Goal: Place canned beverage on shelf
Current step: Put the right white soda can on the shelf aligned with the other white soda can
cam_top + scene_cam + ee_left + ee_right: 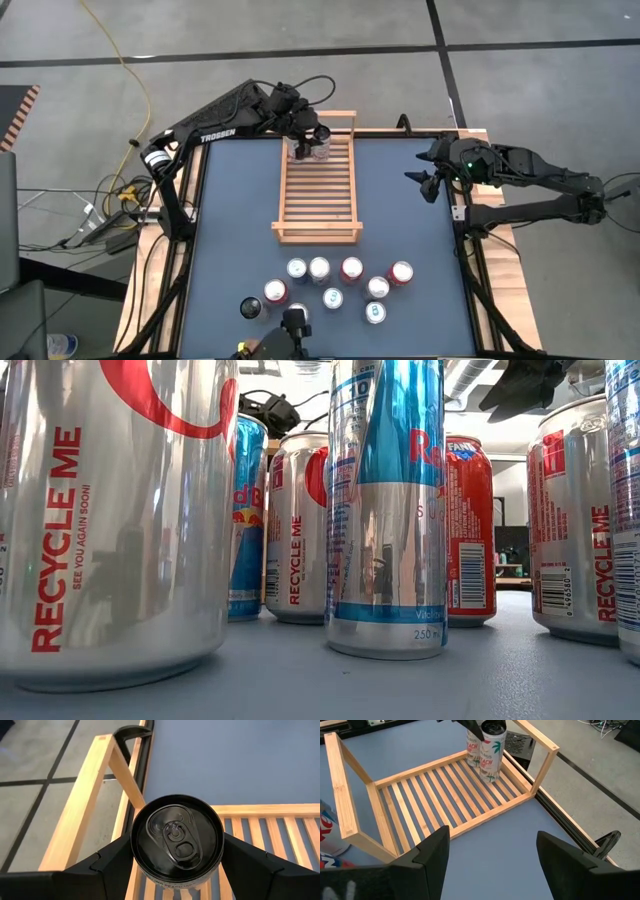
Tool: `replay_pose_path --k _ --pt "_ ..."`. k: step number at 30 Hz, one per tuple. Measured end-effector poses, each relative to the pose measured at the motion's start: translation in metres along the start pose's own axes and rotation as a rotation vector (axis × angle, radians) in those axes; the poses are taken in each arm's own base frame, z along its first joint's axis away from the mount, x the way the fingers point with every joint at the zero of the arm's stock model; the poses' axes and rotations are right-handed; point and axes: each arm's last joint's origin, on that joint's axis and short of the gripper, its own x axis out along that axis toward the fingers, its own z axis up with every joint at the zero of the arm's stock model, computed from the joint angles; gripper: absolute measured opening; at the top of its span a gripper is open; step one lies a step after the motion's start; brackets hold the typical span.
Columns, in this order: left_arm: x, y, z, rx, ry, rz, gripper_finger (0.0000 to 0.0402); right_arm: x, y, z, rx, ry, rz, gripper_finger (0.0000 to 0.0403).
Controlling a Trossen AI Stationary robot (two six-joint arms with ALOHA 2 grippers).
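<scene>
In the high view's upper middle, the left pincer (308,141) grasps a black-topped can (177,838) by its sides, standing on the far end of the slatted wooden shelf (318,205), beside a second palm-print can (473,747); lower middle, a cluster of cans (336,283) stands on the blue tabletop (410,220); upper right, the right pincer (428,180) hangs released over the tabletop, holding nothing.
</scene>
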Motion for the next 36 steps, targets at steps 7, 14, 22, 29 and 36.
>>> replay_pose_path --k 7,14,22,29,36 --pt "-0.001 0.003 -0.001 -0.045 0.0 -0.001 0.0249 0.0 0.0 0.0 0.0 0.001 0.0 0.0271" --pt "-0.002 0.005 -0.004 -0.07 0.012 0.001 0.0249 0.0 0.0 -0.001 -0.005 0.015 -0.003 0.0271" --pt "-0.003 0.006 -0.006 -0.06 0.023 -0.005 0.0249 0.0 0.0 -0.002 -0.008 0.024 -0.005 0.0271" --pt "-0.002 0.004 -0.012 -0.06 0.04 -0.024 0.0249 0.0 0.0 -0.002 -0.008 0.024 -0.005 0.0271" --pt "-0.002 0.004 -0.012 -0.045 0.039 -0.022 0.0249 0.0 0.0 -0.002 -0.008 0.024 -0.005 0.0271"
